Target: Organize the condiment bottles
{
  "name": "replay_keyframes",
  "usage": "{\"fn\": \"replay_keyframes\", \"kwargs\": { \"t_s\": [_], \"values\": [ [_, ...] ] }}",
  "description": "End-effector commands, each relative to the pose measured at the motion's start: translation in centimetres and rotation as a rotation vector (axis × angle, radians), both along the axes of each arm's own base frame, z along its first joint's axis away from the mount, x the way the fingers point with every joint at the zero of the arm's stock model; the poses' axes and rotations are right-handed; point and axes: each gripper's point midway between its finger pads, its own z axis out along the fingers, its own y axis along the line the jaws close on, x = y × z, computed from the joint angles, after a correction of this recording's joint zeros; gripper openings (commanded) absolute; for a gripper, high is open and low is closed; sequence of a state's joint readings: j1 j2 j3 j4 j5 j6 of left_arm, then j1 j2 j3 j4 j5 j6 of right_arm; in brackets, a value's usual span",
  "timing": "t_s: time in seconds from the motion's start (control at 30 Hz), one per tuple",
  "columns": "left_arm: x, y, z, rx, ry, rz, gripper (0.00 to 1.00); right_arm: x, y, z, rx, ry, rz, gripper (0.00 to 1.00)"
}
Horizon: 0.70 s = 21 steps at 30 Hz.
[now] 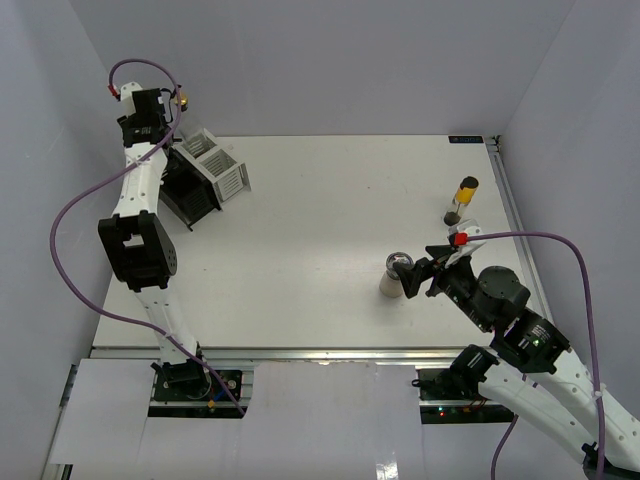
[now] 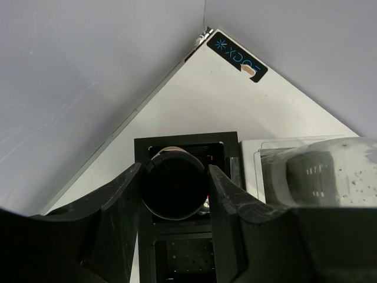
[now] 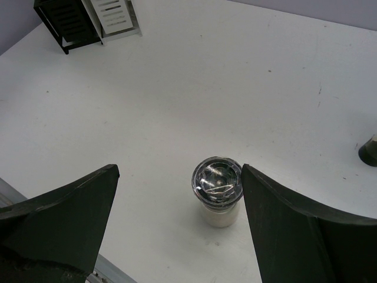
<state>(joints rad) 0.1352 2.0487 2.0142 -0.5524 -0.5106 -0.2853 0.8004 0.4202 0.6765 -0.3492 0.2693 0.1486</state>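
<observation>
My left gripper (image 2: 174,174) hangs over the black rack (image 2: 179,259) at the far left, shown in the top view (image 1: 150,122). Its fingers press both sides of the dark-capped spice jar (image 2: 174,188), which sits at a rack slot. The tall clear bottle (image 2: 321,177) stands just right of it in the white rack; its gold pourer (image 1: 183,100) shows from above. My right gripper (image 3: 179,194) (image 1: 418,274) is open above the cream shaker (image 3: 217,191) (image 1: 393,275), whose metal top is close to the right finger. The slim bottle with a yellow band (image 1: 462,200) stands at the far right.
The black rack (image 1: 188,192) and white rack (image 1: 222,165) stand side by side at the table's far left, also seen in the right wrist view (image 3: 65,20). Grey walls close in the left, back and right sides. A metal rail runs along the near edge (image 1: 300,353).
</observation>
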Motion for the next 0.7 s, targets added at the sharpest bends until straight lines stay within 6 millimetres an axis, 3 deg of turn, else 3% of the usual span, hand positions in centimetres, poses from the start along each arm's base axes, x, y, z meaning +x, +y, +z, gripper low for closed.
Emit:
{"fn": "replay_keyframes", "kwargs": {
  "t_s": [0.0, 0.33, 0.4, 0.6, 0.67],
  "values": [
    [0.2, -0.5, -0.2, -0.034, -0.021, -0.027, 0.0, 0.1, -0.3, 1.2, 0.02, -0.036, -0.016, 0.91],
    [-0.1, -0.4, -3.0, -0.048, 0.026, -0.011, 0.01, 0.0, -0.4, 1.3, 0.024, -0.041, -0.019, 0.91],
    [-0.3, -0.1, -3.4, -0.05, 0.039, -0.001, 0.08, 0.0, -0.4, 1.2, 0.022, -0.04, -0.017, 0.91],
    [-0.5, 0.3, -5.0, -0.097, 0.048, 0.007, 0.46, 0.0, -0.5, 1.3, 0.024, -0.041, -0.021, 0.91],
    [-0.6, 0.3, -5.3, -0.1, 0.053, 0.009, 0.53, 0.0, -0.5, 1.2, 0.023, -0.041, -0.022, 0.91]
  ]
}}
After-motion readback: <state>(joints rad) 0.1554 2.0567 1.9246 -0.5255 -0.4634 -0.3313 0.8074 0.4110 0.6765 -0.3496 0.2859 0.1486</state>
